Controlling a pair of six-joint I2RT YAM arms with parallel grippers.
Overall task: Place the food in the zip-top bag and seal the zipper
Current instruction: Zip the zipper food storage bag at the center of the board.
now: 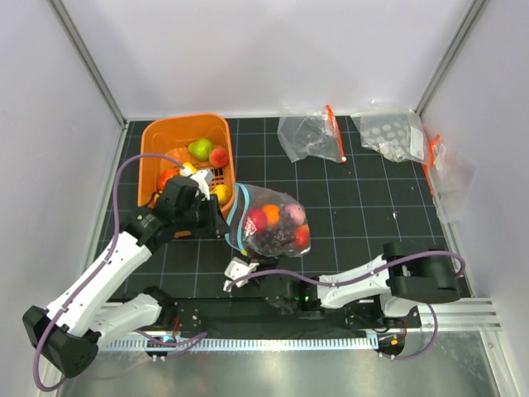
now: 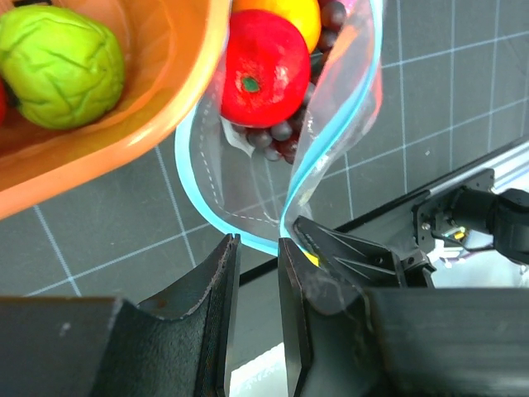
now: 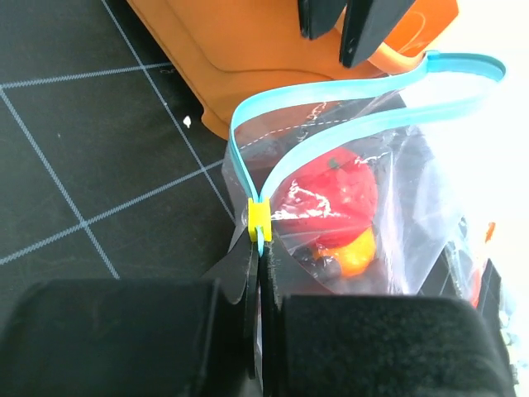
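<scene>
Left jaws: a narrow gap between them, left gripper (image 2: 258, 245) at the bag's far lip, nothing clamped that I can see.
Basket (image 1: 157, 136): orange, left of centre, some food (image 1: 200, 149) lying in it.
Bag (image 1: 277, 236): clear, crinkled, just beside the basket on the black table (image 1: 372, 215). It holds red and orange pieces and dark grapes.
Zipper (image 3: 331, 99): pale blue, mouth gaping in a loop, yellow slider (image 3: 259, 219) at the near end.
Right jaws: together, right gripper (image 3: 258, 252) clamped on the zipper just under the slider.
Handling note: I judge the slider should be drawn steadily along the strip, with the far lip held taut and both sides aligned.
</scene>
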